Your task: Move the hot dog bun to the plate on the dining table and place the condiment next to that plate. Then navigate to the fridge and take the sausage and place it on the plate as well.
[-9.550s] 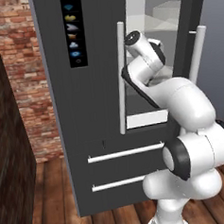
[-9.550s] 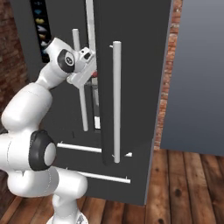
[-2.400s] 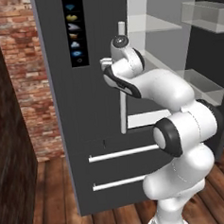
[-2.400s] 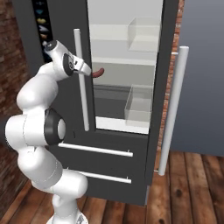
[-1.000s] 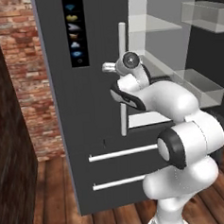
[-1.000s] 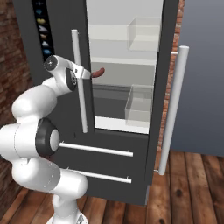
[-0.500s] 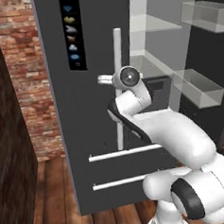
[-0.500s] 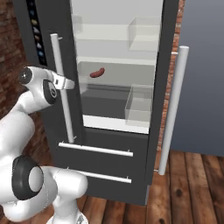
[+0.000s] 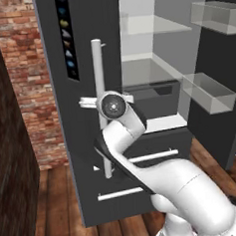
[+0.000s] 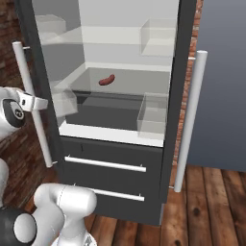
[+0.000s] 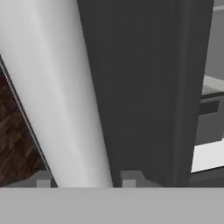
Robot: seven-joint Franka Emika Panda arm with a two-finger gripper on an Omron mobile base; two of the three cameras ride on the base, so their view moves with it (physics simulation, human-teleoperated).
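Fridge (image 10: pixel 120 158) stands with both doors swung out; the interior shelves are exposed. Sausage (image 10: pixel 106 79) lies on a pale shelf in the upper compartment, toward the shelf's left half, long axis running roughly side to side across the shelf with a slight tilt, its right end higher in the right base view.

Gripper (image 11: pixel 83 177) sits at the left door's bar handle (image 11: pixel 57 96). In the hand view the two tips stand one on each side of the pale bar, close to it. The jaws look set narrow around the handle; I cannot tell whether they press it or have just slackened.

Key relation, taken from the fridge: the hand is outside the cabinet, at the opened left door, while the sausage is inside, up and to the right of the hand and deeper in.

Judgement: door-opening step looks finished. The next move calls for letting go of the bar and reaching in, jaws across the sausage's short axis.
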